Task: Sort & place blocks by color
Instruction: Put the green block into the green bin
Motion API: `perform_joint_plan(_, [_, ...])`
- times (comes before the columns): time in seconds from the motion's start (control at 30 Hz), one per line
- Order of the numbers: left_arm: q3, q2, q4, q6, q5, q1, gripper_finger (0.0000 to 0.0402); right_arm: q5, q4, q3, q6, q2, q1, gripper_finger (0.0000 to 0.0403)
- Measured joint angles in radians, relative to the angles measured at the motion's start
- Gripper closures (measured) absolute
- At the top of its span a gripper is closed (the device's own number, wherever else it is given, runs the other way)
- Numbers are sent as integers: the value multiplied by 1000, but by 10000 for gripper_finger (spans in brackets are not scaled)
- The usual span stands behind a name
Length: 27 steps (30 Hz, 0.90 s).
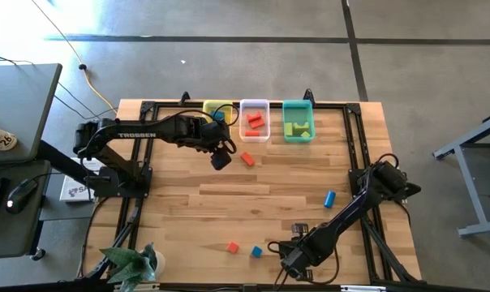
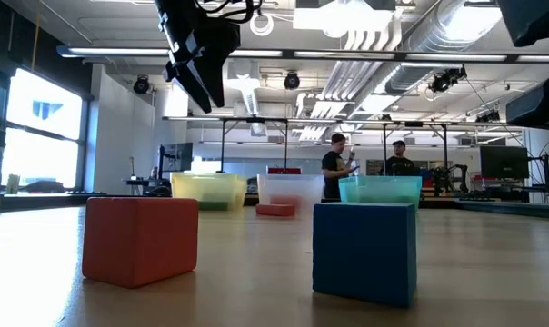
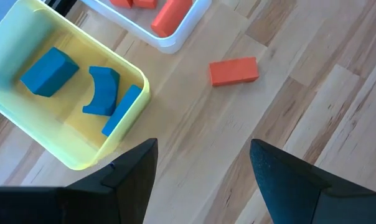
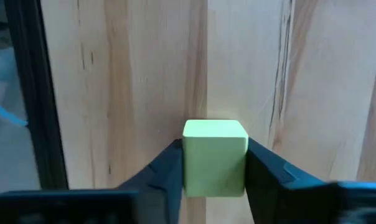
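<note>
My right gripper [image 1: 287, 264] is down at the table's near edge, shut on a yellow-green cube [image 4: 214, 155]; in the high view the gripper hides the cube. My left gripper [image 3: 203, 155] hangs open above the table, just in front of the yellow tray [image 1: 219, 110], with nothing between its fingers. A red-orange bar [image 3: 233, 71] lies flat on the wood beside it. A red-orange cube [image 2: 138, 238] and a blue cube [image 2: 364, 250] stand near the front edge. A blue cylinder [image 1: 329, 197] lies toward the right. My right gripper pinches the yellow-green cube by two opposite side faces [image 4: 189, 163], one dark finger [image 4: 166, 171] on each. The fingers come from above and point steeply down. The cube stands square between them, with the table's wood close behind it.
Three trays stand in a row at the far edge: the yellow one holding blue blocks [image 3: 51, 71], a clear one [image 1: 255, 120] holding red-orange blocks, and a teal one [image 1: 298, 120] holding yellow-green blocks. A black frame rail [image 4: 26, 93] runs by the right gripper. People stand in the room beyond.
</note>
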Motion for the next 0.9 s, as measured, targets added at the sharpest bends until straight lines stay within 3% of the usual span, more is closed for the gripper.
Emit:
perform_joint_plan(0.3, [0, 0, 0, 8, -4, 0, 158, 24, -47, 0, -22, -30, -55, 303])
perform_joint_plan(0.5, [0, 0, 1, 144, -45, 0, 158, 100, -157, 0, -61, -99, -152, 303])
perform_joint_plan(0.9, [0, 0, 53, 452, -36, 47, 158, 234, -240, 0, -123, -299, -552, 303])
